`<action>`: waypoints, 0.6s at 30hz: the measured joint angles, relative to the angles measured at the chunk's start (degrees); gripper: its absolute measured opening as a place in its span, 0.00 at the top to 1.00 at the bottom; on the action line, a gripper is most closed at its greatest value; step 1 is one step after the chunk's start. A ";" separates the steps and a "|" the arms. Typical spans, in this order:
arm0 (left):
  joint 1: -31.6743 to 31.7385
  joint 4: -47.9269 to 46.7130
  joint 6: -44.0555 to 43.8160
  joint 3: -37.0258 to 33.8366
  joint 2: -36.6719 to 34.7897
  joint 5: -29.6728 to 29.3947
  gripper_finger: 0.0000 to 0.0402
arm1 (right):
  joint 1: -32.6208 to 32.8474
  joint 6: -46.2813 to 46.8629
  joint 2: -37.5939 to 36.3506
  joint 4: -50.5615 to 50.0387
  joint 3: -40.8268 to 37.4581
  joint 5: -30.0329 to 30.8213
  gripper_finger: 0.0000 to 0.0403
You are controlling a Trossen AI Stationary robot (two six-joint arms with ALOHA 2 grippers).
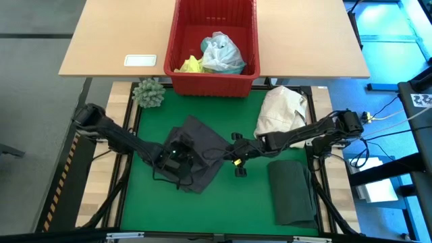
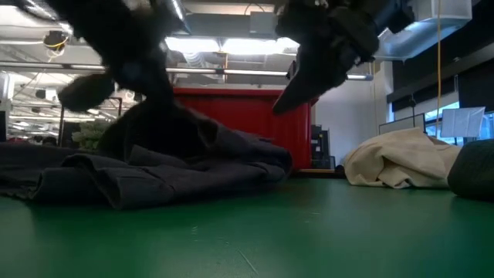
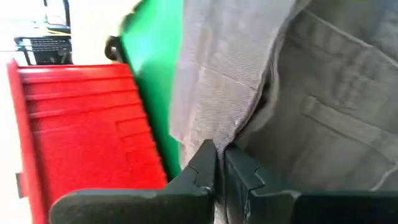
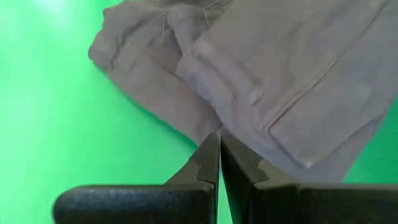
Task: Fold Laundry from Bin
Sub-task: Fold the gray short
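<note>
A smooth green mat covers the table; beneath the left pincer, clamped on it, lies rumpled grey woven cloth. The right pincer, pressed shut and empty, hovers beside that cloth's edge.

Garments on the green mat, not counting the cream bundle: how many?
2: a grey garment mid-mat, pinched by the left gripper; a dark folded garment at right. Others may lie beneath.
</note>
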 joint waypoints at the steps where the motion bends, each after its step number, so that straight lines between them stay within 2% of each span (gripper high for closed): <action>1: -0.17 -0.87 -0.01 0.77 -0.77 0.06 0.99 | 0.00 -0.72 0.01 1.78 -1.04 -1.68 0.96; 4: -0.67 -4.03 -0.01 3.04 -2.79 0.00 0.99 | 0.02 -2.37 0.06 9.83 -4.47 -9.11 0.96; 6: -0.99 -5.68 -0.04 4.47 -3.81 -0.39 0.99 | 0.02 -2.15 0.17 16.61 -6.61 -11.20 0.96; 9: -1.61 -8.91 -0.07 6.48 -5.04 -0.36 1.00 | 0.07 -1.22 1.07 22.09 -8.71 -10.31 0.96; 13: -2.95 -13.76 -2.32 8.78 -5.59 0.55 1.00 | 0.02 -1.09 2.56 21.99 -8.82 -4.46 0.96; 18: -3.83 -17.38 -5.80 9.75 -5.60 1.47 1.00 | -0.02 -1.06 5.67 23.36 -8.82 -3.14 0.96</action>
